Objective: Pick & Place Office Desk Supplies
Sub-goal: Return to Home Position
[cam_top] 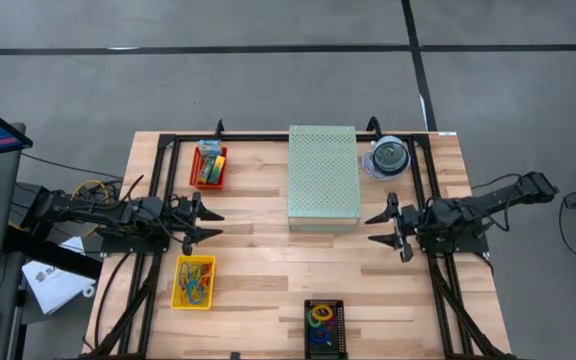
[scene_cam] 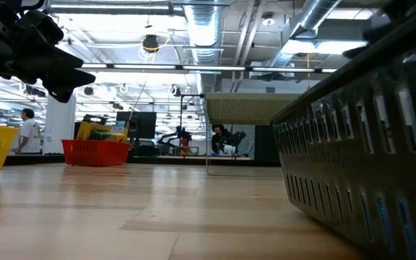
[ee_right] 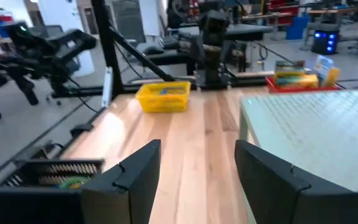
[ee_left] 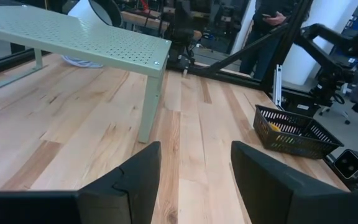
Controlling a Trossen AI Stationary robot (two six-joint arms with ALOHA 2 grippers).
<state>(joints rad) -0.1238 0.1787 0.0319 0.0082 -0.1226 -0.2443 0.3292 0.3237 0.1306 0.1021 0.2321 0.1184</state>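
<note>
- both tools hang empty, fingers spread apart: the left gripper (cam_top: 214, 225) between the red bin (cam_top: 208, 186) and the yellow bin (cam_top: 175, 283), the right gripper (cam_top: 373, 230) just beside the pale green perforated box (cam_top: 323, 178).
- we judge the sorting well along: a tangle of rubber bands (cam_top: 196, 284) lies in the yellow bin, and crayon boxes (cam_top: 208, 160) sit in the red bin.
- what may be left, we think, is more loops (cam_top: 320, 317) in the black basket (cam_top: 306, 330) at the table's edge, between the arms.
- we see the bands as thin, limp rings in blue, orange, green, yellow and red, piled over one another; single ones are hard to tell apart.
- neither arm reaches for anything, which looks to us like a parked pose.
</note>
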